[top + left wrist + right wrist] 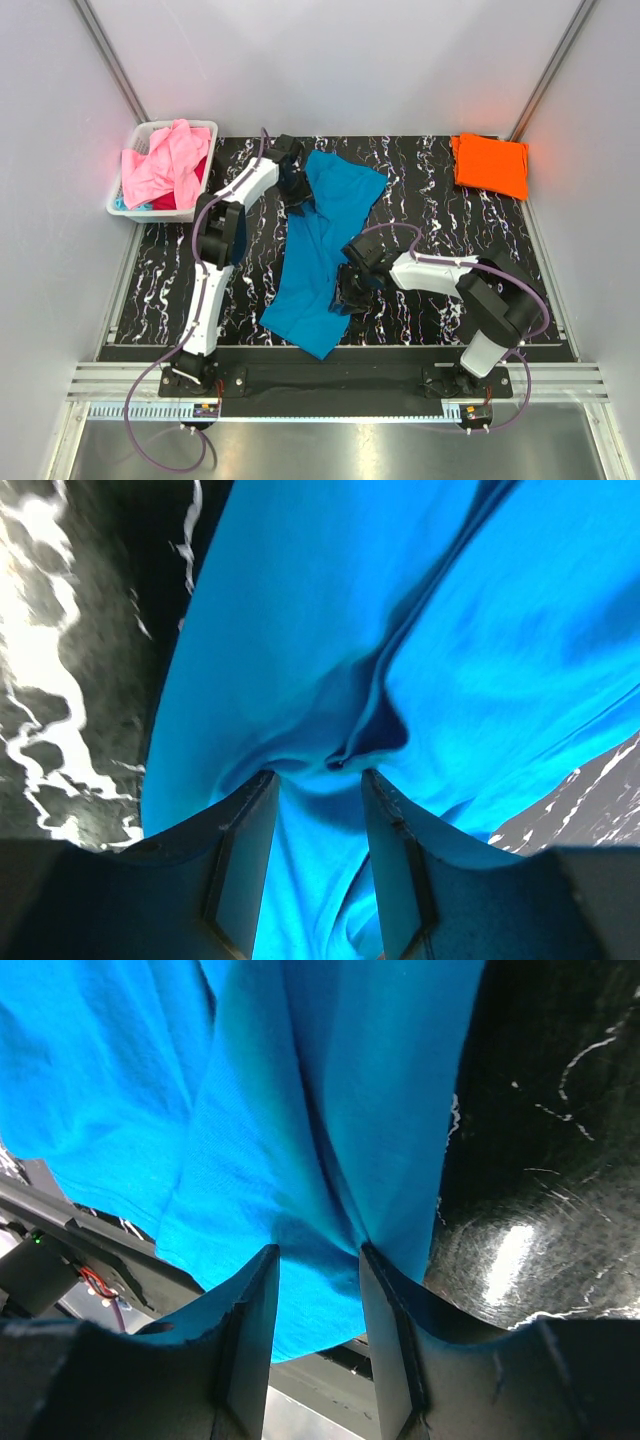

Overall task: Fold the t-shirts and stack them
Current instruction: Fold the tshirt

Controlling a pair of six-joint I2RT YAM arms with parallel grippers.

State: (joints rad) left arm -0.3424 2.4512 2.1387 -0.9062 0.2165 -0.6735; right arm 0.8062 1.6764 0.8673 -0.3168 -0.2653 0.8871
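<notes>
Where grippers touch it, t-shirt bunches.

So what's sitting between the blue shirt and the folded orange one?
Nothing: in the top view only bare black marbled table separates the blue shirt from the orange shirt.

Left arm: rises from its base at lower left, elbow bent at mid-left, forearm reaching toward upper centre.
Left gripper: tipped downward, fingers parted on a gathered fold of the teal-blue t-shirt.
Right arm: rises at lower right, forearm stretched leftward toward centre.
Right gripper: pointing down, fingers parted at the same shirt's edge.
</notes>
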